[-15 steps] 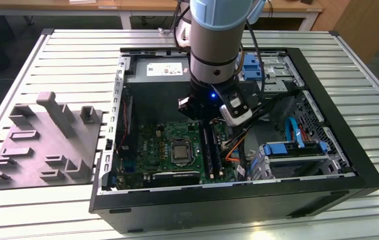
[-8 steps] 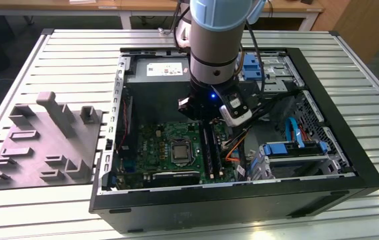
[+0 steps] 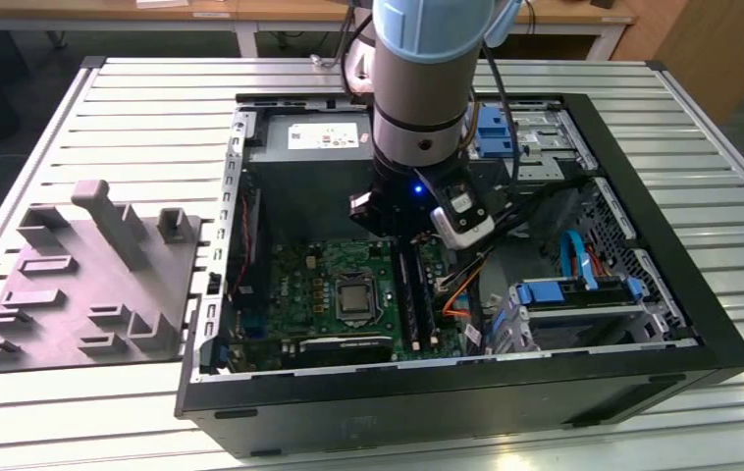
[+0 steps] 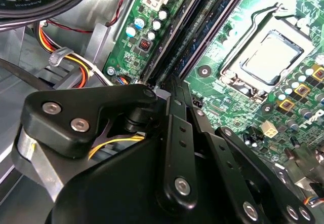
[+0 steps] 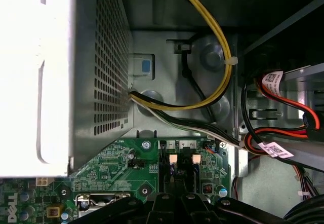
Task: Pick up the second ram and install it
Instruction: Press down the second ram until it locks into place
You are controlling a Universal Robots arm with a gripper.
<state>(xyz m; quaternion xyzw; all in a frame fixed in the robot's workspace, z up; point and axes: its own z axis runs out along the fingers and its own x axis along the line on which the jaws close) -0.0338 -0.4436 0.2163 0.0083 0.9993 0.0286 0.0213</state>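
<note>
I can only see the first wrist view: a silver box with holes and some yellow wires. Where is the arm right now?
Observer: In the exterior view the arm reaches down into the open computer case, above the green motherboard.
Operator: What is the hand near?
Observer: In the second wrist view the hand sits right at the long black memory slots, beside the square silver socket.
Operator: Is anything outside the case?
Observer: Yes, a grey tray lies on the slatted table, to the exterior view's left of the case.
</note>
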